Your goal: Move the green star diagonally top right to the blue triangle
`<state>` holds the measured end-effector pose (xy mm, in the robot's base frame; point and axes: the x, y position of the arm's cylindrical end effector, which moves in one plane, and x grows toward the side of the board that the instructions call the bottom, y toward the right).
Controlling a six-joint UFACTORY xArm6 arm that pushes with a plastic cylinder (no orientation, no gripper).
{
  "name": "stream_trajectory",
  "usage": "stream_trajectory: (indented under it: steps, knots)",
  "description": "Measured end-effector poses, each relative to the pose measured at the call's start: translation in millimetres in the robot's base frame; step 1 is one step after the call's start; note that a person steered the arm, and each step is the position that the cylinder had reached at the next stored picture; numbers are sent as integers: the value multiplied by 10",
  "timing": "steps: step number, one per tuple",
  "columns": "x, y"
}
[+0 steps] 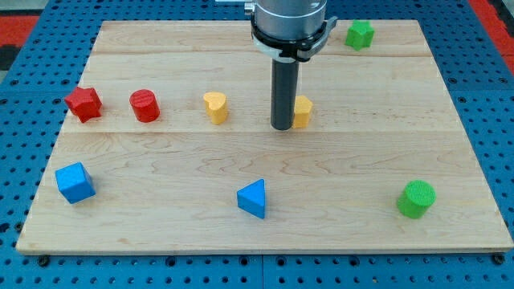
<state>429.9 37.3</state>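
The green star [360, 34] lies near the view's top right of the wooden board [161, 225]. The blue triangle [253, 198] sits low in the middle of the board. My tip [283, 127] rests on the board at centre, touching or just beside the left of a yellow block [303, 111]. The tip is well below and left of the green star, and above and slightly right of the blue triangle.
A red star [83, 103], a red cylinder [145, 106] and a yellow heart-like block [215, 107] line up at the left. A blue cube [75, 182] sits at bottom left, a green cylinder [417, 199] at bottom right.
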Motion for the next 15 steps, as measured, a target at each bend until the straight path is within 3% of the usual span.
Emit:
stream_trajectory:
  steps: [1, 3, 5, 6, 7, 9, 11, 13, 14, 15]
  knots:
    - [218, 30]
    - [91, 765]
    - [-344, 279]
    - [-566, 476]
    - [-1222, 881]
    - [-2244, 847]
    - [-2277, 1731]
    - [-1980, 710]
    - [-2189, 710]
    - [-1848, 1188]
